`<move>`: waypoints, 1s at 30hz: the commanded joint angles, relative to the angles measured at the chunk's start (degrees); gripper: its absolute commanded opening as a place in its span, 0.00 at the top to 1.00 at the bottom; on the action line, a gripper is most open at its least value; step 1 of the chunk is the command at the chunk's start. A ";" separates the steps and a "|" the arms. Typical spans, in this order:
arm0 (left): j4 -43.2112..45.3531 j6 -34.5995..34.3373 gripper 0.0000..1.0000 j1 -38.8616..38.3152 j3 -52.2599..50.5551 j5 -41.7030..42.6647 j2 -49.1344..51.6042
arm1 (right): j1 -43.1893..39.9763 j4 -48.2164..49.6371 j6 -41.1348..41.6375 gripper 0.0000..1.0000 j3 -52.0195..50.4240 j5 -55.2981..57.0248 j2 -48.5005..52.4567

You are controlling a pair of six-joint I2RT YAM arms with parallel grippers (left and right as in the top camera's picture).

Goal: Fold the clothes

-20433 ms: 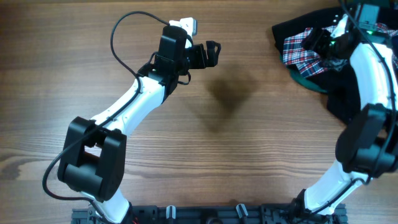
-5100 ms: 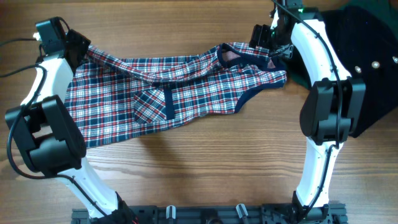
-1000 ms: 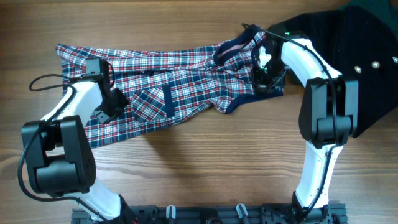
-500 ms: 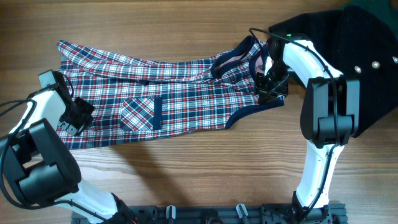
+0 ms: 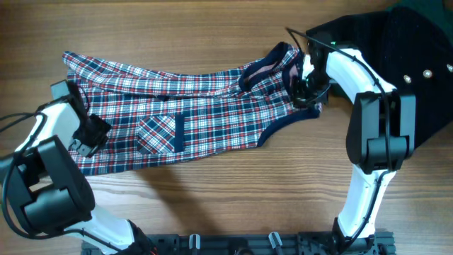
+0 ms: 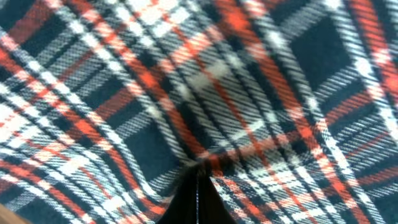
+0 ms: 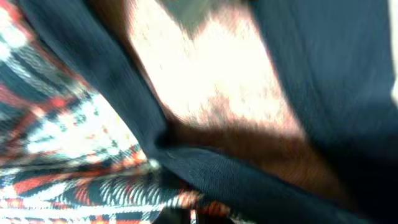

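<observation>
The clothes [image 5: 205,106], a red, white and navy plaid sleeveless garment, lie spread across the table with a patch pocket [image 5: 161,133] facing up. My left gripper [image 5: 90,134] is shut on the garment's lower left edge. In the left wrist view plaid cloth [image 6: 249,74] fills the frame and bunches at the closed left gripper [image 6: 199,196]. My right gripper [image 5: 303,91] is shut on the garment's right end by the navy trim. The right wrist view shows that navy trim [image 7: 249,180] and plaid [image 7: 62,143] pinched at the right gripper [image 7: 193,218], low in the frame.
A black garment with small metal studs [image 5: 403,71] lies at the right, just behind the right arm. Dark green fabric [image 5: 425,7] peeks in at the top right corner. Bare wooden table [image 5: 212,205] lies in front of the garment.
My left gripper has dragged the garment's lower left edge leftward, and the plaid now lies flatter and wider. The right gripper has shifted slightly while keeping its hold.
</observation>
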 commanded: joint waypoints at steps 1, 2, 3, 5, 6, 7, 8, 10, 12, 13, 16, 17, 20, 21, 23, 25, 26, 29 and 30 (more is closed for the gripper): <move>1.40 1.36 0.96 -3.72 -0.76 -2.67 -5.62 | -0.72 2.64 -8.57 0.96 -0.76 2.82 -6.73; 1.42 1.36 0.96 -4.74 -0.76 -2.67 -8.04 | -0.72 2.95 -9.09 0.96 -0.76 3.02 -8.68; 1.40 1.92 0.96 -5.95 -0.76 -2.64 -11.02 | -0.72 3.02 -10.34 0.96 -0.76 3.02 -11.85; 1.07 2.69 0.96 -8.00 -0.76 -2.67 -17.03 | -0.72 2.03 -10.69 0.93 -0.76 3.13 -16.39; 0.70 2.67 0.96 -8.41 -0.76 -2.67 -18.78 | -0.72 1.22 -10.88 0.92 -0.76 3.15 -17.77; 0.15 2.60 0.95 -8.68 -0.76 -2.67 -20.72 | -0.70 0.04 -10.86 0.89 -0.76 3.13 -18.62; -1.01 2.58 0.95 -8.74 -0.76 -2.67 -22.53 | -0.70 -1.99 -10.82 0.89 -0.76 3.15 -18.95; -3.06 2.60 0.96 -8.76 -0.76 -3.37 -24.70 | -0.26 -2.82 -11.82 0.89 -1.60 4.61 -19.08; -2.84 2.62 0.96 -9.75 -0.76 -6.88 -26.86 | 1.01 1.18 -13.40 0.86 -2.43 8.22 -20.48; -1.97 2.67 0.96 -11.04 -0.76 -7.85 -29.09 | 2.21 3.87 -13.40 0.86 -2.43 9.07 -22.40; -0.26 2.60 0.95 -15.28 -0.76 -8.37 -36.09 | 3.65 5.66 -13.29 0.82 -2.43 9.79 -28.22; -0.35 2.60 0.94 -17.22 -0.76 -9.46 -39.32 | 3.74 4.55 -13.22 0.80 -2.43 10.29 -31.71; -3.04 2.49 0.90 -22.25 -0.76 -12.33 -46.86 | 3.74 0.66 -13.22 0.77 -2.43 10.71 -39.54; -5.29 1.90 0.89 -24.46 -0.76 -12.74 -49.83 | 3.74 -1.44 -12.76 0.76 -2.47 10.71 -42.82; -9.42 -1.55 0.89 -26.16 -0.76 -12.94 -52.15 | 3.74 -4.20 -11.58 0.76 -2.95 10.69 -45.27; -14.82 -5.16 0.89 -27.43 -0.79 -12.96 -53.55 | 3.74 -5.42 -7.89 0.76 -7.43 12.79 -48.22; -16.48 -5.64 0.88 -27.78 -0.79 -12.94 -53.77 | 3.74 -5.22 -6.64 0.76 -9.46 13.16 -49.33; -20.79 -8.46 0.88 -28.11 -0.79 -12.90 -53.86 | 3.74 -0.68 -0.24 0.76 -22.08 12.70 -58.12; -22.47 -10.34 0.87 -28.11 -0.79 -12.39 -53.96 | 3.74 3.63 1.70 0.75 -30.42 11.41 -65.68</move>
